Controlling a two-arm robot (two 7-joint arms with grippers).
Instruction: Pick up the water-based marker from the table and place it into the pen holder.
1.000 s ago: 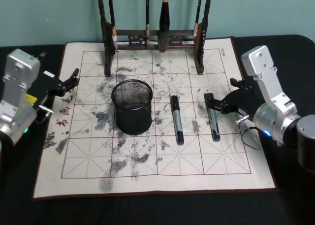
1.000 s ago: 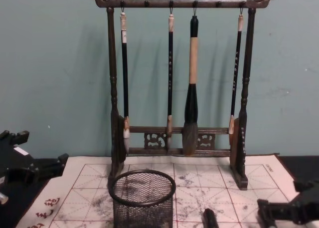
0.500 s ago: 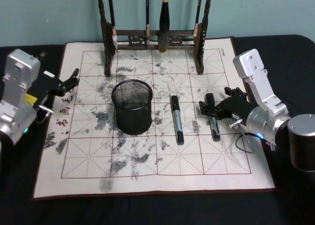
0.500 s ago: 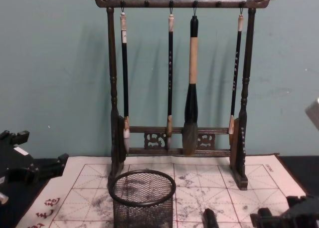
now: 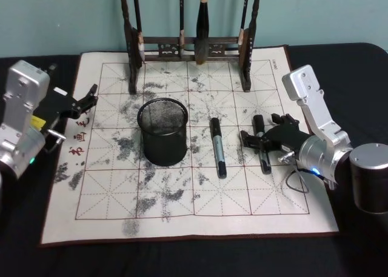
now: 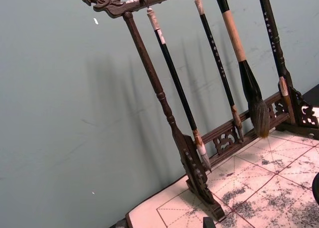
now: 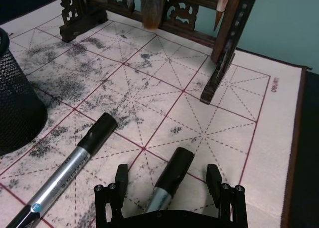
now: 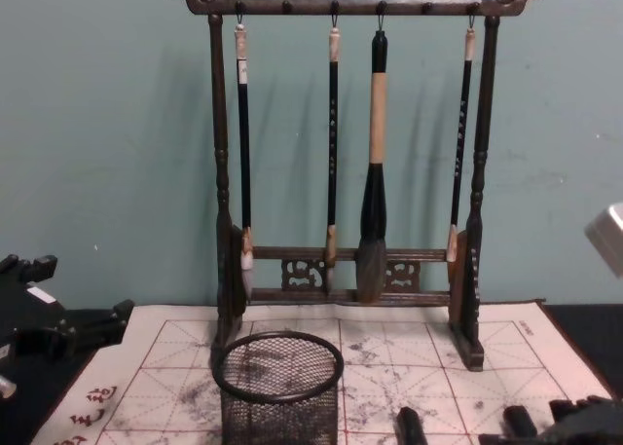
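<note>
Two water-based markers lie on the ink-stained mat: one [image 5: 217,148] [image 7: 70,165] in the middle, and one [image 5: 261,145] [image 7: 169,180] further right. My right gripper [image 5: 260,133] [image 7: 167,183] is open and low over the right-hand marker, one finger on each side of its black cap without touching it. The pen holder [image 5: 162,131] [image 8: 278,387] [image 7: 15,103], a black mesh cup, stands upright left of the markers. My left gripper [image 5: 83,101] [image 8: 68,318] is open and parked at the mat's left edge.
A tall wooden brush rack [image 5: 188,40] [image 8: 350,172] [image 6: 189,138] with hanging brushes stands along the back of the mat [image 5: 182,216]. Black tabletop surrounds the mat. The right arm's body [image 5: 327,156] sits over the mat's right edge.
My right gripper has moved left over the mat, from beside the right-hand marker to straddling its cap end. The left arm, markers and pen holder have not moved.
</note>
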